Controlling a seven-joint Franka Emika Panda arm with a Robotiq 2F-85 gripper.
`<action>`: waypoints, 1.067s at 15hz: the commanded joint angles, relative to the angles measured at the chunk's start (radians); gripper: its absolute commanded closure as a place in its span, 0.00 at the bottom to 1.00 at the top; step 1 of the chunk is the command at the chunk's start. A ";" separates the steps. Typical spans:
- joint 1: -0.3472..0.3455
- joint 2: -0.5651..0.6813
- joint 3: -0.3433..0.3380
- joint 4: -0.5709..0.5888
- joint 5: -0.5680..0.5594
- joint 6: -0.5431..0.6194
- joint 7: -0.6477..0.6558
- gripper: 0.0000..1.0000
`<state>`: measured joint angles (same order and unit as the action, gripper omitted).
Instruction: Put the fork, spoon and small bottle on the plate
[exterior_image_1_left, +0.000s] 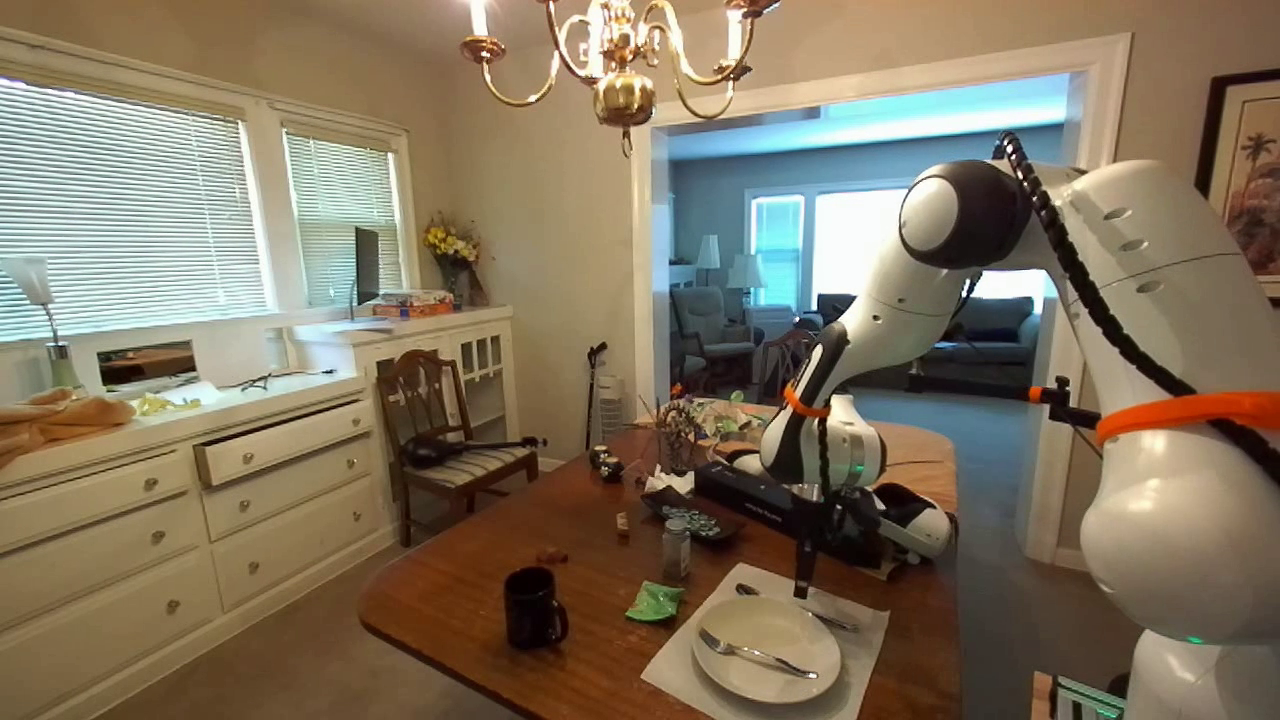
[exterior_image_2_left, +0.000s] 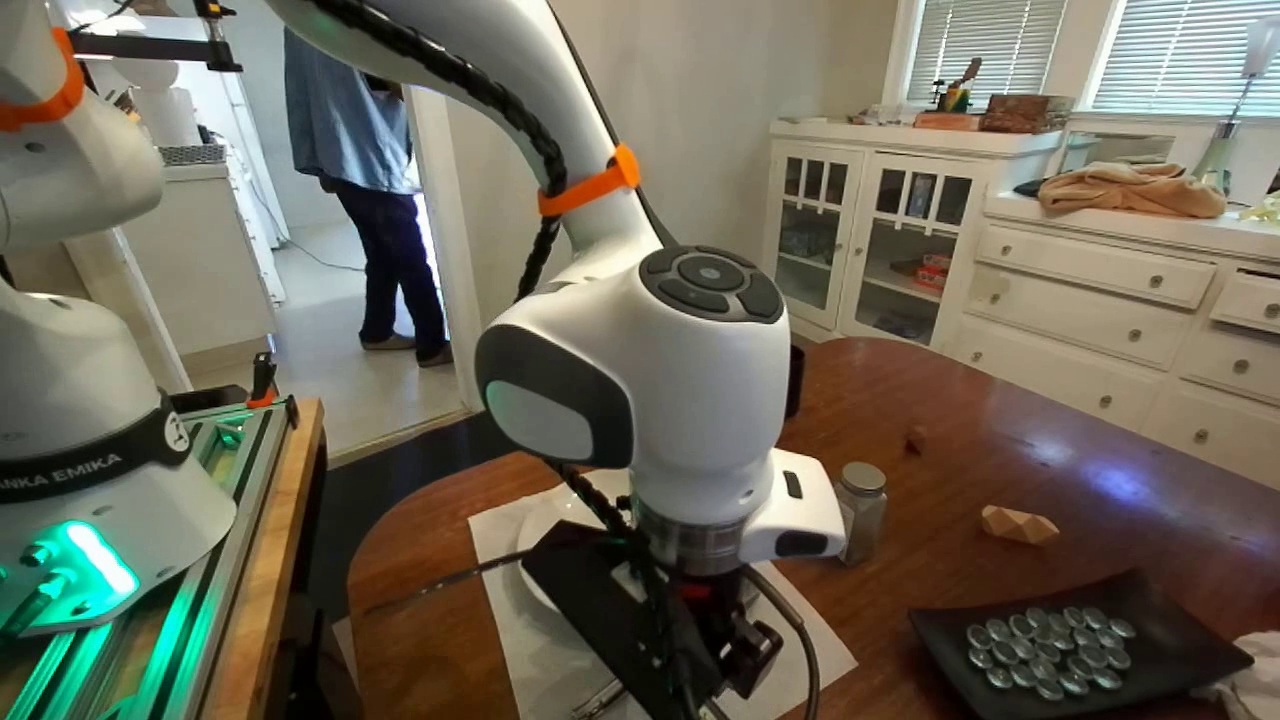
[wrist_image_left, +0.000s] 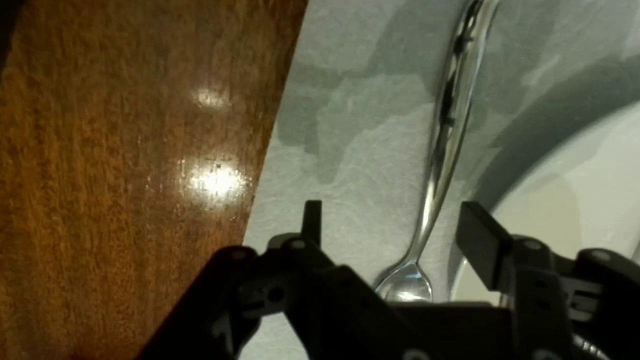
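Wrist view | spoon (wrist_image_left: 446, 150) seen between tips of the tool (wrist_image_left: 392, 222) | tool fairly wide

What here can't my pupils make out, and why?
Slim silvery metal spoon, wrist view: bowl end behind the black two-fingered gripper, handle end cut off by top edge.
Round white plate, wrist view: cut off by right edge.
Black cylindrical mug, in an exterior view: mostly hidden by the white robot arm.
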<state>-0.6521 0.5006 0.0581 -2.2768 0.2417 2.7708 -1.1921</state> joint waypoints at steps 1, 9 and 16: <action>-0.012 0.010 0.034 -0.017 0.053 0.060 0.025 0.31; -0.047 0.012 0.084 -0.037 0.075 0.112 0.066 0.52; -0.064 0.028 0.102 -0.045 0.064 0.115 0.084 0.56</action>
<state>-0.6985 0.5151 0.1398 -2.3118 0.2986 2.8602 -1.1204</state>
